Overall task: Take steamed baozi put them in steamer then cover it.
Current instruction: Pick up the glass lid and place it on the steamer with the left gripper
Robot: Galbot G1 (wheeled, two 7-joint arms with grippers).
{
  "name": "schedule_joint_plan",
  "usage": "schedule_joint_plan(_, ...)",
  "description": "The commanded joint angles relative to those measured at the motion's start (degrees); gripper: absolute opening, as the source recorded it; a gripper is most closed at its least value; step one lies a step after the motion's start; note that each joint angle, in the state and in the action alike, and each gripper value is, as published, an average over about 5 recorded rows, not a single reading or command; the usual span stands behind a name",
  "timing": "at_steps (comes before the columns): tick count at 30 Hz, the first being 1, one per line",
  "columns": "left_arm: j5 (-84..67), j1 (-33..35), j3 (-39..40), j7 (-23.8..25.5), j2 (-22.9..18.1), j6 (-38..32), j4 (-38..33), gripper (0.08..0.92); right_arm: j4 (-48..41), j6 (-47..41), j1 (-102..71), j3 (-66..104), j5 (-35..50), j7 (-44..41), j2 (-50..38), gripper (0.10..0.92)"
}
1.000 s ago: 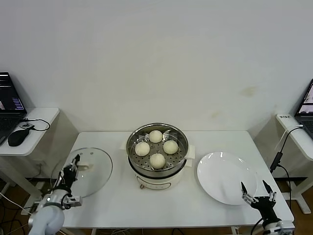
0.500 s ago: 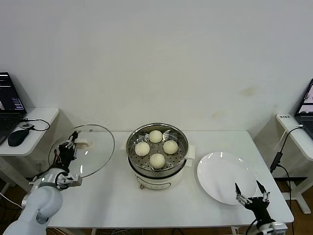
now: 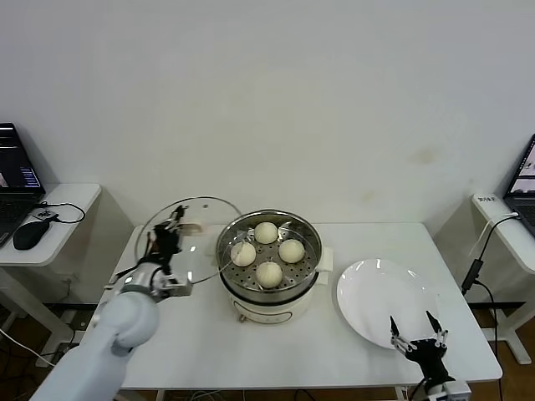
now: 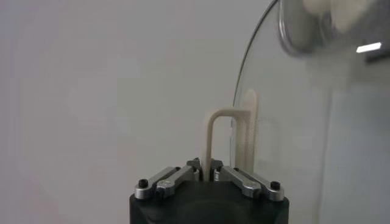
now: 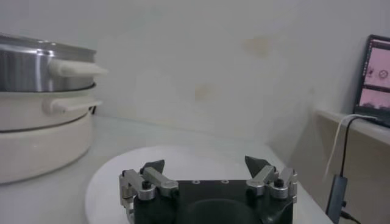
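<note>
Several cream-white baozi (image 3: 268, 273) lie in the shiny steamer (image 3: 269, 288) on its white pot base at the table's middle. My left gripper (image 3: 173, 224) is shut on the cream handle (image 4: 210, 143) of the clear glass cover (image 3: 185, 242). It holds the cover tilted in the air just left of the steamer, with its rim close to the steamer's left edge. In the left wrist view the cover (image 4: 304, 115) stands on edge beyond the gripper (image 4: 207, 173). My right gripper (image 3: 416, 337) is open and empty at the table's front right, also shown in its wrist view (image 5: 205, 164).
A flat white plate (image 3: 386, 301) lies right of the steamer, under my right gripper; it shows in the right wrist view (image 5: 183, 161) with the steamer (image 5: 42, 61) beyond. Side desks with a laptop (image 3: 17, 171) and mouse (image 3: 31, 236) stand left; another desk stands right.
My left gripper has lifted the cover off the table's left side and carried it up and right toward the steamer. My right gripper has drifted slightly left and lower.
</note>
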Motion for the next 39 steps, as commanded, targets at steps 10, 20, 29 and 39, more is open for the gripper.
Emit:
schedule_joint_plan(10, 22.8, -12.39, 15.81, 11.6, -21.0, 6.57, 8.75, 0.156, -1.07, 1.02, 1.14, -2.42, -7.54, 1.4, 2.81, 0.823)
schedule_joint_plan(20, 26.25, -12.08, 15.36, 12.26, -26.11, 6.47, 12.43, 0.156, -1.86, 1.39, 1.22, -2.38, -8.19, 1.39, 2.91, 0.823)
schedule_joint_plan(29, 27.84, -10.6, 15.38, 12.14, -27.76, 6.37, 12.54, 0.156, -1.92, 1.71, 1.18, -2.74, -8.36, 1.25, 2.95, 0.823)
schedule_joint_plan(39, 28.76, -8.5, 15.66, 12.15, -27.87, 6.1, 11.58, 0.156, -2.6, 1.83, 1.2, -3.05, -8.54, 1.2, 2.77, 0.823)
